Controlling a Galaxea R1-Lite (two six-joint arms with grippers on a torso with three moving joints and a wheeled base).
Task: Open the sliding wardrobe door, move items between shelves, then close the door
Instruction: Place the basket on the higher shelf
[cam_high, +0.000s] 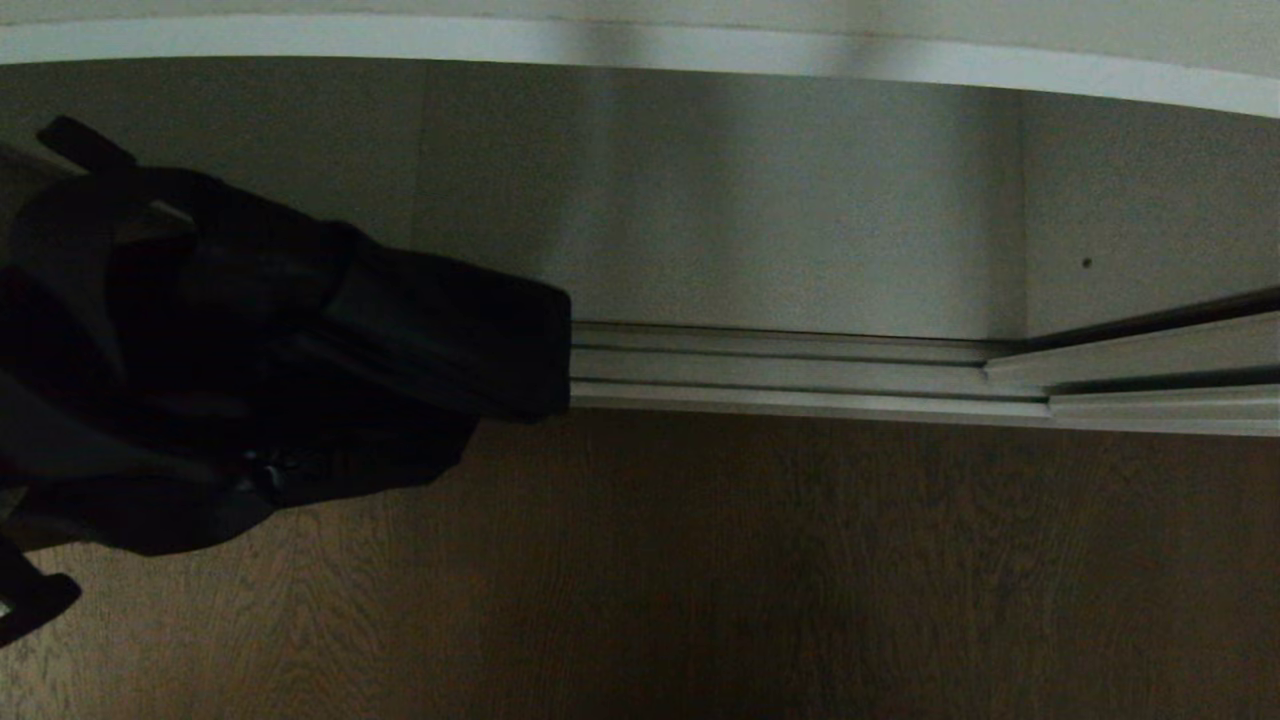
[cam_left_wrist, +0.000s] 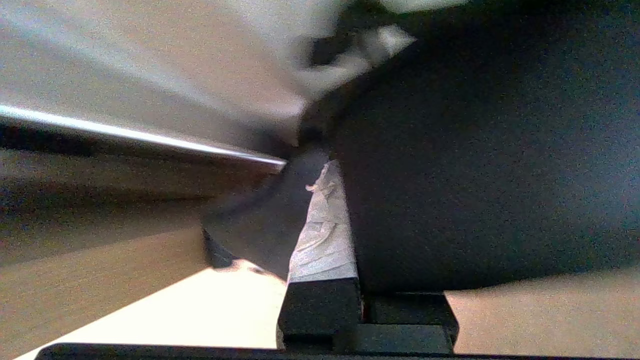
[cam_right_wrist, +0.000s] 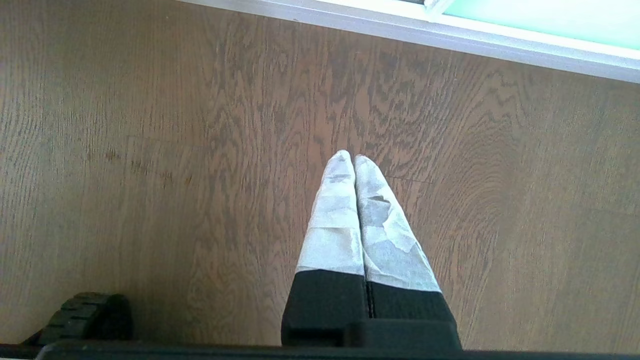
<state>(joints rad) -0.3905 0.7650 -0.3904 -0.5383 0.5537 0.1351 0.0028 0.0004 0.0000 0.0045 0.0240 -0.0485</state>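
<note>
The left gripper (cam_left_wrist: 325, 175) is pinched tight on the black bag with straps, which is held at the left of the head view, across the left part of the ribbed silver floor track (cam_high: 800, 370) and out over the wooden floor. A light-grey shelf (cam_high: 640, 40) lies at the far top edge, its white front showing. The right gripper (cam_right_wrist: 354, 159) is parked low over the floor, fingers pressed together, empty. With straps hanging loose, a trailing one could be snagged on the track or dragged off the shelf edge; a thin pinch could also be lost.
</note>
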